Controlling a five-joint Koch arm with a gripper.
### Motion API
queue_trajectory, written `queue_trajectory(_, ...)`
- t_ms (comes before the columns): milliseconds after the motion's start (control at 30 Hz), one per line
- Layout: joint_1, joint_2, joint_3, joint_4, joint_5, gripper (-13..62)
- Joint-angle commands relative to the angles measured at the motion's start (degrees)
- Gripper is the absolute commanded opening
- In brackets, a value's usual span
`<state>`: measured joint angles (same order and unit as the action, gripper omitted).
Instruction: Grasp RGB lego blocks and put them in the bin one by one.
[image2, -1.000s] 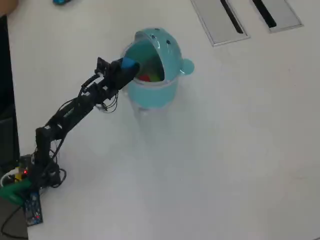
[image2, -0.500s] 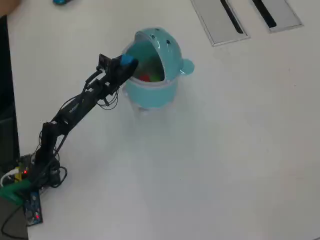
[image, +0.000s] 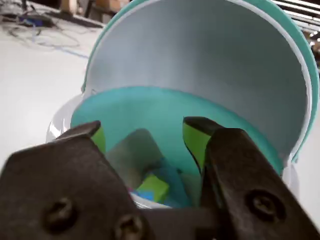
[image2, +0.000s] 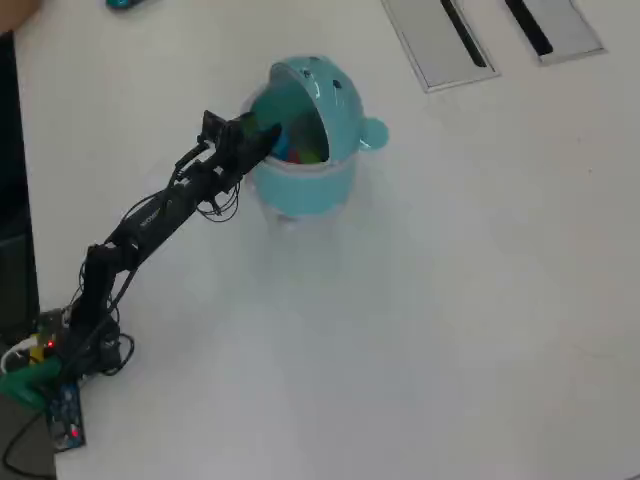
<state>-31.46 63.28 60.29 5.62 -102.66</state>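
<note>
Teal bin (image: 235, 125) gapes just ahead of the gripper (image: 145, 137), its jaws apart and empty, blue block (image: 172, 182) lying inside below.

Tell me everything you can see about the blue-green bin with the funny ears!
The bin is a round teal tub that looks like smooth plastic, standing upright on the white table. Its domed lid is flipped open, pale inside, with a small knob ear at the side. Coloured blocks lie inside. The open claw hovers over its rim; whether it touches cannot be told.
</note>
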Motion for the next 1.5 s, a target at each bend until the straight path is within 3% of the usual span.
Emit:
queue_trajectory(0, 0.1, 2.2, -5.7, 0.9, 2.0, 31.1)
queue_trajectory(467, 3.5, 7.3, -3.1, 2.5, 3.7, 31.9)
queue_trajectory(1467, 12.9, 32.7, 22.3, 0.3, 3.8, 33.0)
